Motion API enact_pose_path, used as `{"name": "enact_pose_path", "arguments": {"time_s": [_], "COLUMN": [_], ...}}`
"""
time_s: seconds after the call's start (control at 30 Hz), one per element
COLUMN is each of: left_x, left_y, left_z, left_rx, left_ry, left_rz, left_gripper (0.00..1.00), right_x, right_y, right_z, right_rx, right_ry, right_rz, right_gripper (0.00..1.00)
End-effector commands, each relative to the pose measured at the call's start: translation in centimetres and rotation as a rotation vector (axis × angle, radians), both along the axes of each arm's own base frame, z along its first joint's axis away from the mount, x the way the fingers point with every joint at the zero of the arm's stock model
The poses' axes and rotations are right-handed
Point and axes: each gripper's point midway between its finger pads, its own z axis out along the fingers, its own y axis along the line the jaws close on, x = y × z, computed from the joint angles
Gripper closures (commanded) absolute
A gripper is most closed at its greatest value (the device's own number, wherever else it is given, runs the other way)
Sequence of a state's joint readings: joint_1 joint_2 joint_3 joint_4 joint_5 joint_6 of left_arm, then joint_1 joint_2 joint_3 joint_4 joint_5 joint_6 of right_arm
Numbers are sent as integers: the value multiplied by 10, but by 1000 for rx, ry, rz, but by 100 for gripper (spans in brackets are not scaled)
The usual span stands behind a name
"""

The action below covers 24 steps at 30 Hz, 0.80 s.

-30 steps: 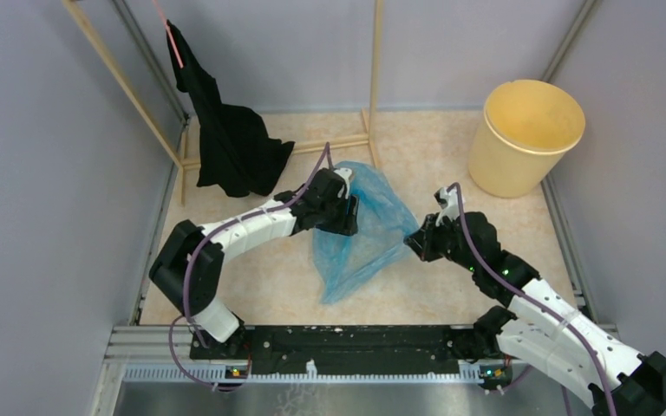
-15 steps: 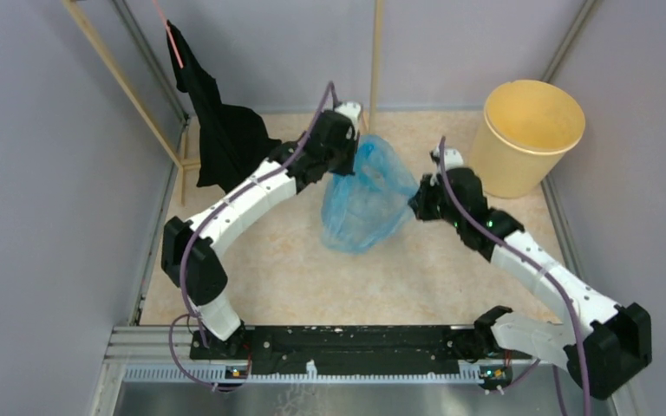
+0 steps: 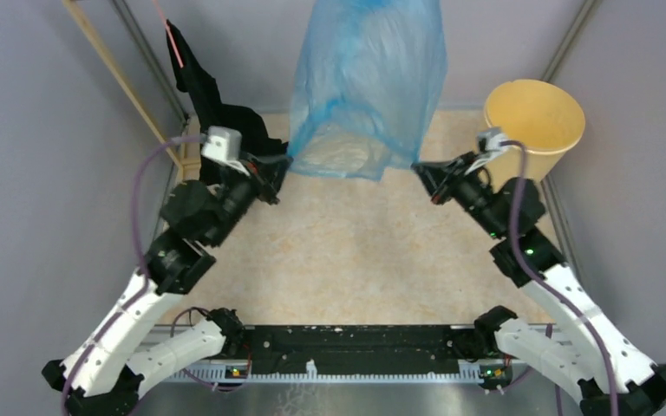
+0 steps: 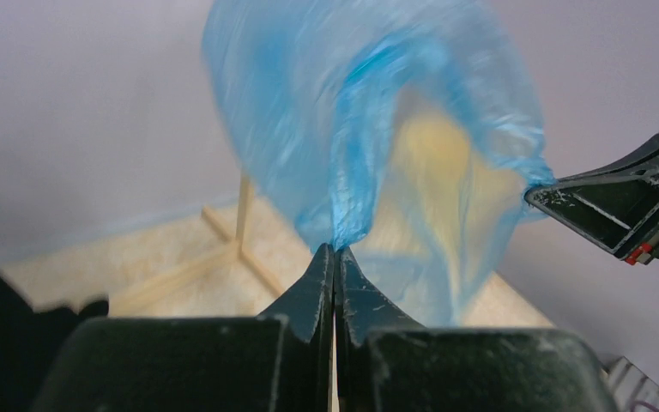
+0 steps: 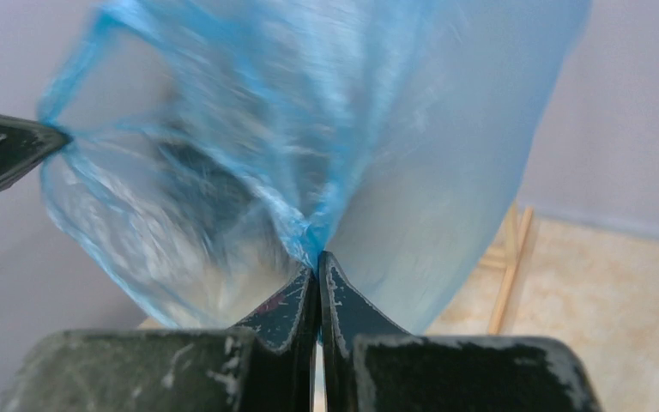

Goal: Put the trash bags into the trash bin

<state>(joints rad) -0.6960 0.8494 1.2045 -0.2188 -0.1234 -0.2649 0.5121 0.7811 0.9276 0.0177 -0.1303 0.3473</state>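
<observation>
Lifted off the tabletop since a second ago, the light-blue trash bag (image 3: pixel 368 78) billows in mid-air near the far edge. The left gripper (image 3: pixel 284 161) and right gripper (image 3: pixel 417 168) stretch its mouth, jaws pinched shut on the rim. The yellow trash bin (image 3: pixel 533 130) stands in the far right corner.

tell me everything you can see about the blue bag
The bag is thin, translucent light-blue plastic film, wrinkled and glossy. It hangs in the air, billowing up past the top of the overhead view, its mouth stretched open. The left gripper and right gripper each pinch one side of the rim with shut fingers. Nothing else appears to touch it.
</observation>
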Motion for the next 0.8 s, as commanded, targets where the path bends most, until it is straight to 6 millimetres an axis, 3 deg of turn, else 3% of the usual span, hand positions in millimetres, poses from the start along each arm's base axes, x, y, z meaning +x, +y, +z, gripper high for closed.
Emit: {"name": "enact_pose_path", "arguments": {"time_s": [0.0,0.07,0.13,0.17,0.23,0.4,0.47,0.5,0.57,0.6,0.7,0.77], "left_x": [1,-28,-44,-45,-41,-44,-48,-51,-52,-50,-55,-60], "left_y": [-14,-27,-29,-27,-20,0,13,18,26,26,25,26], "left_z": [-243,-284,-293,-284,-250,-121,-93,-88,-100,-122,-174,-196], "left_rx": [160,126,108,104,99,33,-10,-32,-58,-51,-28,0], "left_ry": [606,747,795,774,688,399,341,328,338,369,484,540], "left_rz": [42,-76,-124,-126,-111,-105,-70,-58,-21,-10,-2,-2], "left_gripper": [100,100,100,100,100,100,100,100,100,100,100,100], "right_x": [5,-4,-9,-9,-7,-7,-14,-17,-21,-21,-25,-30], "right_y": [14,8,7,8,6,-1,-4,-5,-6,-6,2,9], "right_z": [-210,-239,-232,-219,-187,-80,-56,-52,-62,-76,-135,-171], "right_rx": [-191,-235,-238,-237,-242,-210,-175,-160,-136,-125,-125,-118], "right_ry": [514,587,567,533,464,272,218,200,202,233,392,493], "right_rz": [32,24,42,54,48,28,31,31,33,33,65,99], "right_gripper": [100,100,100,100,100,100,100,100,100,100,100,100]}}
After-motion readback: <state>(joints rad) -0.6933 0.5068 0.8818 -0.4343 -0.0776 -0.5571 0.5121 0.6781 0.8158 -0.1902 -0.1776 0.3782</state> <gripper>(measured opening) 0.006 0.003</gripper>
